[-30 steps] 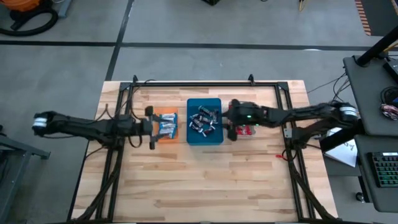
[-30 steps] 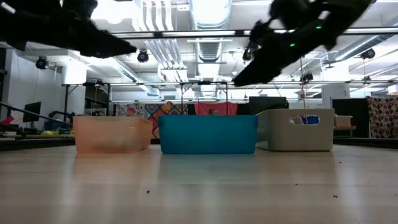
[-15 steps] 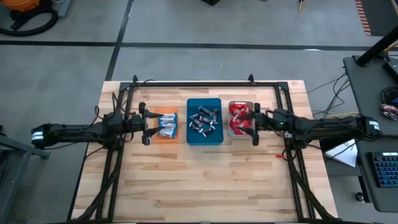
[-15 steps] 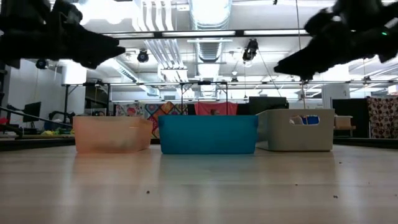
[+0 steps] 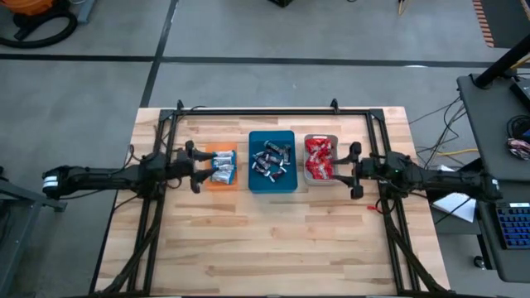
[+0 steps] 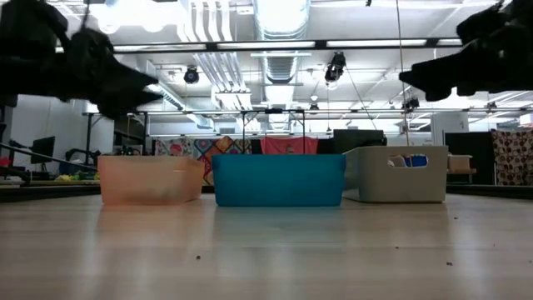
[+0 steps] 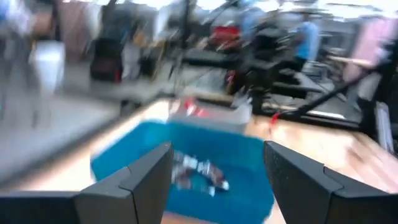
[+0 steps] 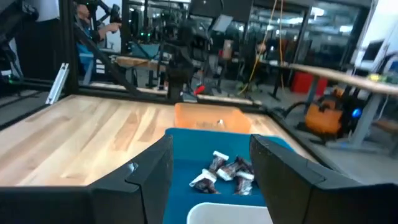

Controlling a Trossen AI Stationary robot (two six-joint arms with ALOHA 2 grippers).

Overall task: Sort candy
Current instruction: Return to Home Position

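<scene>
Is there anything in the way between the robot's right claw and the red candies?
Nothing visible. The right gripper hangs open, raised beside the grey tray, and the red candies lie uncovered inside it. Only the tray's low wall sits between, below the gripper. The left gripper waits open by the orange tray.

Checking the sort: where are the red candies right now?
In the high view the red candies lie in the grey tray, right of the blue tray, beside the right gripper.

Our right pincer off the blue tray, now past the grey tray; our left pincer farther out.
</scene>
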